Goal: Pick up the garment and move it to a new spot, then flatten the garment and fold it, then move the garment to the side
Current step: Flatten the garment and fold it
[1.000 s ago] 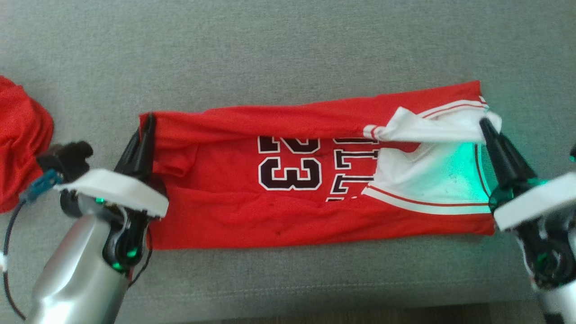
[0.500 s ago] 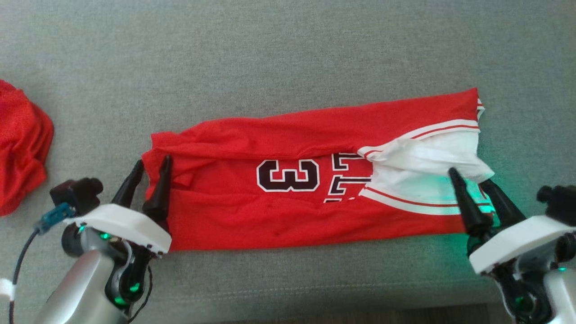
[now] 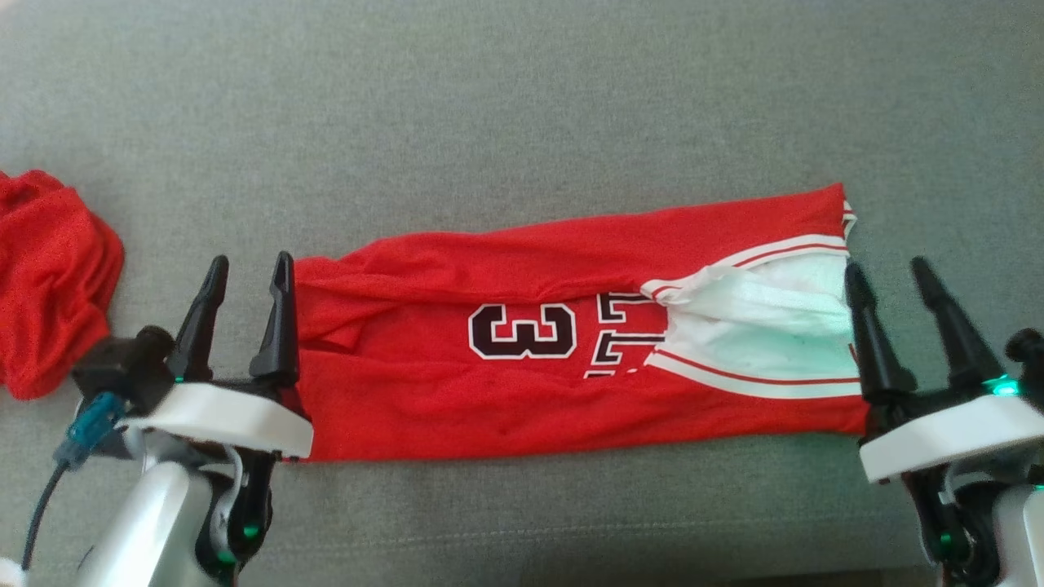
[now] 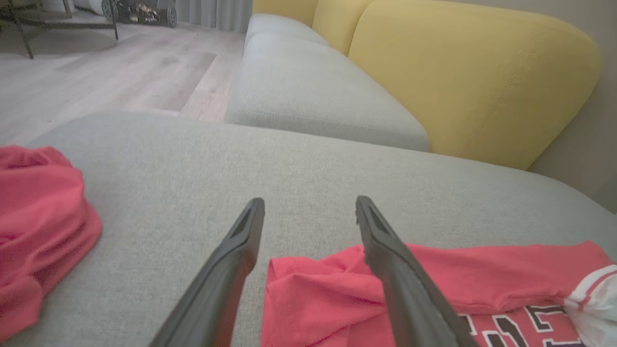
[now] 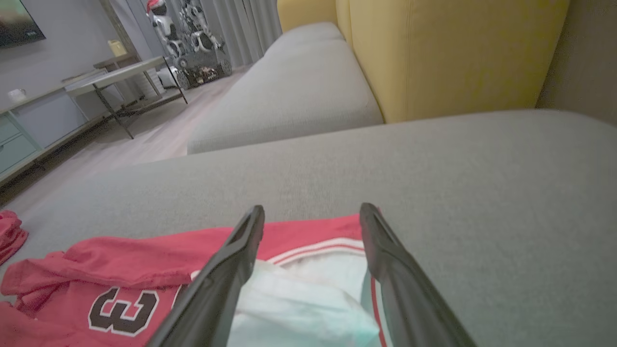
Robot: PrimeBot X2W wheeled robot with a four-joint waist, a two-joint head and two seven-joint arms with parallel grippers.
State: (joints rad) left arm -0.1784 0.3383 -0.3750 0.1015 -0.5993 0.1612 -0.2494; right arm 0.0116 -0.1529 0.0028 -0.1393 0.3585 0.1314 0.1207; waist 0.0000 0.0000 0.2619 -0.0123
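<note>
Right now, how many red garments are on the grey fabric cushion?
2. A red jersey with white trim lies folded lengthwise in the middle of the grey fabric cushion; a crumpled red cloth heap sits to its left, cut by the frame edge. More may lie outside view.

Cushion [image 3: 522,98] free beyond jersey [image 3: 530,391]; red heap [image 3: 53,277] blocks far L.

Red jersey [image 3: 522,342], white trim, grey cushion [image 3: 522,106].

Jersey [image 3: 489,399] lies between spread left pincer [image 3: 251,259] and right pincer [image 3: 886,266].
</note>
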